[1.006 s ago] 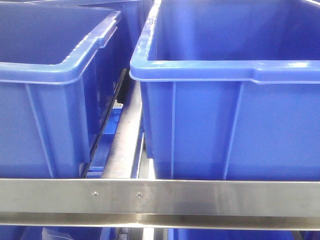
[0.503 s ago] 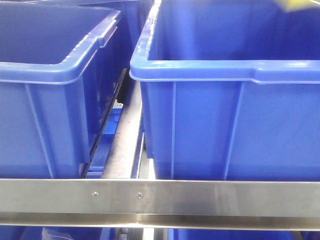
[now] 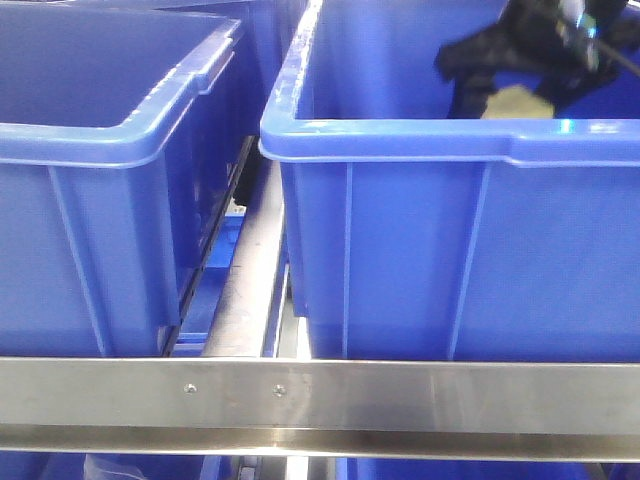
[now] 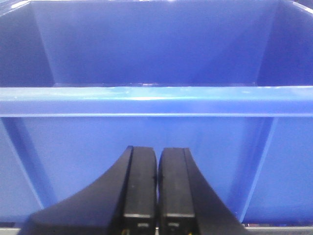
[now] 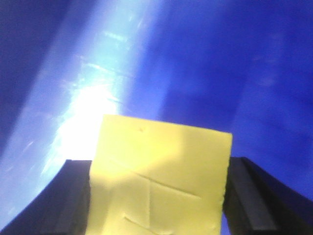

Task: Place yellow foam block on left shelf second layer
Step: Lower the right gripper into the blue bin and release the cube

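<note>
Yellow foam block [image 5: 159, 178] sits between the two dark fingers of the right gripper [image 5: 157, 196], which are clamped on its left and right sides, and it fills the gap between them. In the front view the right gripper carries it inside the right blue bin [image 3: 420, 240], just above the near rim. The left gripper [image 4: 156, 188] has its jaws pressed together on nothing, in front of another blue bin [image 4: 146, 100].

The right gripper [image 5: 159, 196] clamps the yellow foam block [image 5: 161, 181], apparently reaching downward, while the left gripper [image 4: 156, 196] sits level, fingers pressed together.
</note>
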Available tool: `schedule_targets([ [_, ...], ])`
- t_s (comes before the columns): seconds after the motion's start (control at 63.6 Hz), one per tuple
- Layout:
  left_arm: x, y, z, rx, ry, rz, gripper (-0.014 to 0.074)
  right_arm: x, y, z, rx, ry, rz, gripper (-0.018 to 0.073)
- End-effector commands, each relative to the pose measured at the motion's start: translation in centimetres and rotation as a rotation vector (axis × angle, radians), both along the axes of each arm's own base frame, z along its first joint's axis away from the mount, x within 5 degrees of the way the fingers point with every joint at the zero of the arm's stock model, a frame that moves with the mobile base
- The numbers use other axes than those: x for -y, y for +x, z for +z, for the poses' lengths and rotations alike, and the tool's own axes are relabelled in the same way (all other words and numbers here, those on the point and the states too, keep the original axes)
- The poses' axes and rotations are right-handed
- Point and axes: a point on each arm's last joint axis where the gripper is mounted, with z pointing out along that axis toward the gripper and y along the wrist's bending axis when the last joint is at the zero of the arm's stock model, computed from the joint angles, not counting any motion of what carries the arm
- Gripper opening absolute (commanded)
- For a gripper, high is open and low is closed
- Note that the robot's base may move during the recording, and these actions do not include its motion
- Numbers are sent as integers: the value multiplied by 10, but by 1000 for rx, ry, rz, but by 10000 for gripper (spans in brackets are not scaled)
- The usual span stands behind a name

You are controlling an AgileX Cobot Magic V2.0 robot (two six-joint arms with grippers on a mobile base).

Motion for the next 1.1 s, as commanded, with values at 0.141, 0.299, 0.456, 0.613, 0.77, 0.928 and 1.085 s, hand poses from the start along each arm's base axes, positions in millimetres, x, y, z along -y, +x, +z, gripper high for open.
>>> schedule_targets([
  [0.141,2,0,-1,68,-8,-27,136,0,14,10,100,28,3,351],
  [0.299,2,0,-1,68,-8,-27,136,0,14,8,93,26,2,487],
  [0.456,2,0,-1,68,-8,-27,136,0,15,8,102,29,4,629],
  [0.613,2,0,-1,68,-8,-27,136,1,13,12,111,33,3,624],
  [0.77,2,0,-1,68,-8,-27,136,4,4,30,150,45,2,624],
  [0.928,2,0,-1,68,-8,-27,137,12,-22,52,232,74,8,622],
  [1.085,2,0,-1,68,-8,-27,136,24,-65,65,340,116,22,529],
])
